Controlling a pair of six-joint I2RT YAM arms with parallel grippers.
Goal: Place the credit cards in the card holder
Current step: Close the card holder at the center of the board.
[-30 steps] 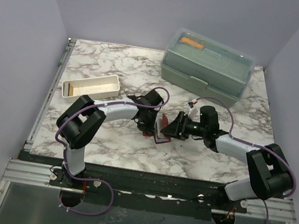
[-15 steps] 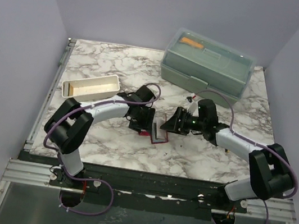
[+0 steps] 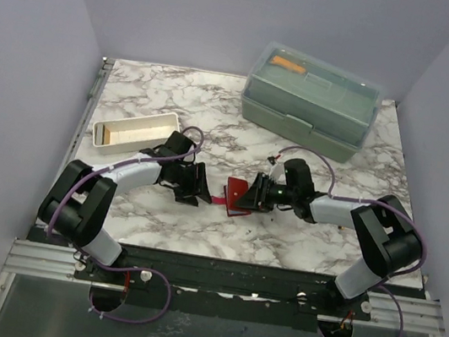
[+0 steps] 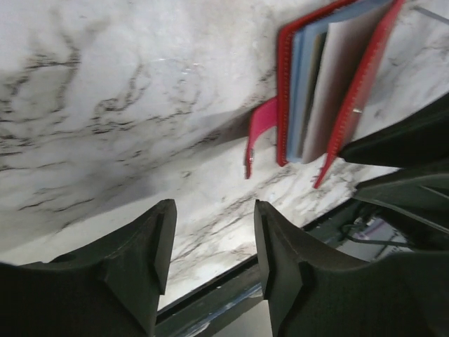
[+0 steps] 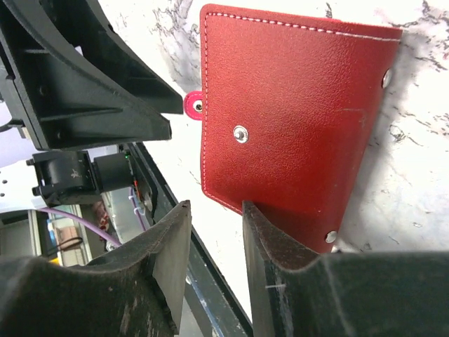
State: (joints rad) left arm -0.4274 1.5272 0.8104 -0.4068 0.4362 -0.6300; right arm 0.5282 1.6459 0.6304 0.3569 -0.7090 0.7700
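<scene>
No lettering, label, brand, number or sign to be read, none made out on the card holder (image 5: pixel 295 119), the pale-green lidded box (image 3: pixel 312 99) or the long white tray (image 3: pixel 140 143)

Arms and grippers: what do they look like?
The left arm and right arm have pale grey-white links, black joints and a purple cable looping along each. The left gripper and right gripper have chunky matte-black angular fingers. No markings visible.

Dark-red card holder (image 3: pixel 237 196), partly open
Middle of the table (image 3: pixel 174 109), toward its near edge; grey-blue and tan inner faces show
</scene>
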